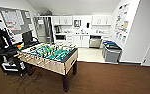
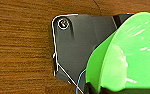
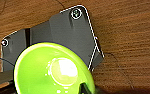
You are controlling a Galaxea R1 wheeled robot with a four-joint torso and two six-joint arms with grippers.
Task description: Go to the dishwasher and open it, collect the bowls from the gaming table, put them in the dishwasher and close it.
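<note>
We are holding a green bowl (image 2: 131, 55) in the left gripper and another green bowl (image 3: 53, 70) in the right; facing the dishwasher (image 1: 95, 41) beyond the table-football table (image 1: 49, 56).

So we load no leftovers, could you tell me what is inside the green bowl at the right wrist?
The green bowl looks empty, with only glare on its base. A dark part covers a bit of its rim.
</note>
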